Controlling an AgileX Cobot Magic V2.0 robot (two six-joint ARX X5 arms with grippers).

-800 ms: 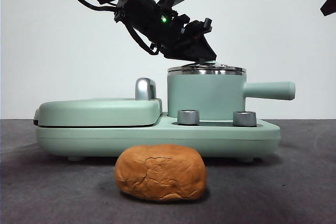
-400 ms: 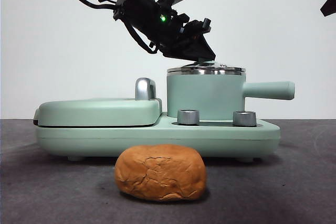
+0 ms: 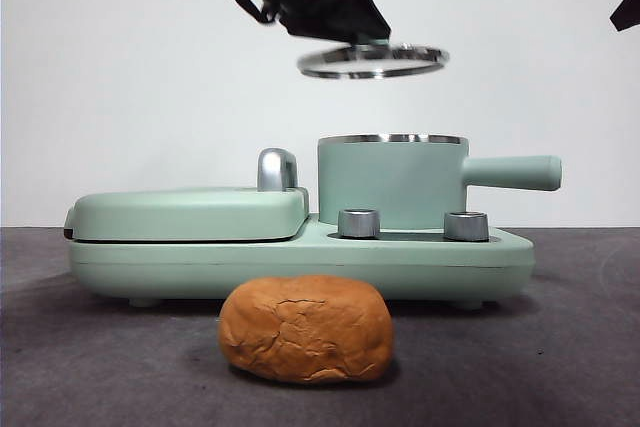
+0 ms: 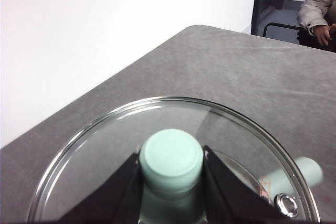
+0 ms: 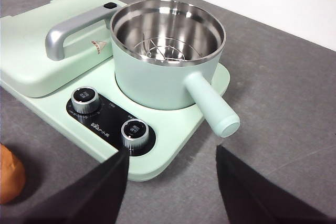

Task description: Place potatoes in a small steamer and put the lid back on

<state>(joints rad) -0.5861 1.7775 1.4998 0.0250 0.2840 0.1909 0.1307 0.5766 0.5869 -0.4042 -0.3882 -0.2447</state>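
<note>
So the round clear glass lid with the steel rim [image 3: 372, 60] is held up in the air, well clear of the small mint-green cylindrical steamer pot [image 3: 392, 182], a bit tilted and roughly above it. The left tool [image 4: 171, 163] is clamped on the lid's little mint-green knob [image 4: 171, 160], one black jaw pressed against each side, as seen in the left wrist view. In the front view it shows up as the big dark arm at the top.

The pot is left uncovered on the right half of the mint-green cooker base [image 3: 420, 257], long straight handle [image 3: 512, 172] sticking out to the side. A wire rack [image 5: 164, 51] is visible down in the steel interior. Next to it, the flat green hinged grill plate [image 3: 190, 213] is shut, with its chrome handle [image 3: 276, 168] on top.

The orange-brown crusty oval potato [image 3: 306, 329] is sat on the grey surface [image 3: 560, 347] in front of the cooker, not touched by anything.

The right tool [image 5: 170, 182] is spread open, empty, hanging in the air off to the right of the cooker.
</note>
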